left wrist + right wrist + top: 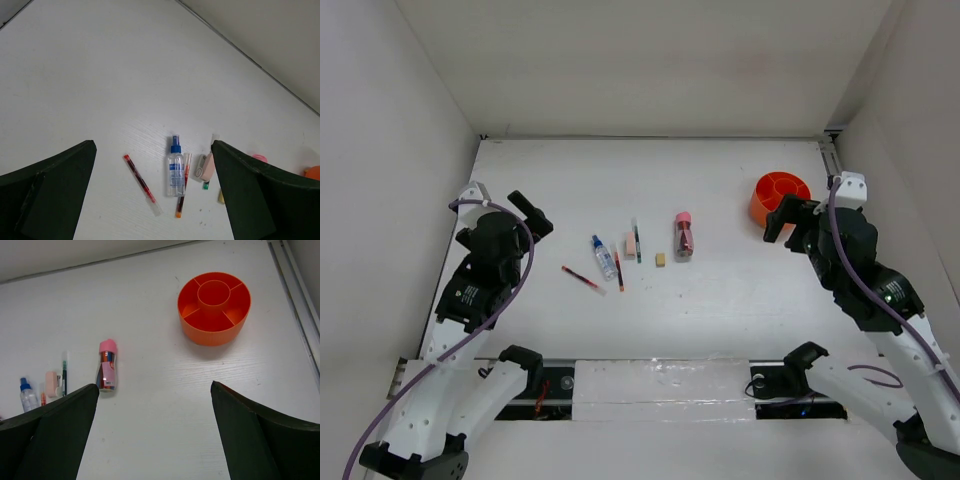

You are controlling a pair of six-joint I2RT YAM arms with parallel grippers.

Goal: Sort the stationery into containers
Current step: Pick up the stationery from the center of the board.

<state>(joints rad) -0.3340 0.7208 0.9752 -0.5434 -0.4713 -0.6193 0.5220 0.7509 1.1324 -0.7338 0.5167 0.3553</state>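
Nothing is sorted yet: the compartments of the orange tub (210, 335) are seen empty from the right wrist, and all the stationery lies on the table (720, 320) between the two arms. The left gripper (532, 214) is spread wide and nothing is pinched in it; the right gripper (788, 215) is spread wide as well and hangs just beside the tub. To the right of the left gripper, and a little nearer to the bases, one red pen (581, 278) is found, with its long axis laid diagonally, and the bottle (605, 257) is just beyond it. These two are judged to belong to the left arm. The pink-capped cylinder (683, 235) lies with its cap pointing away from the bases, and the right arm is nearer to it and to the tub
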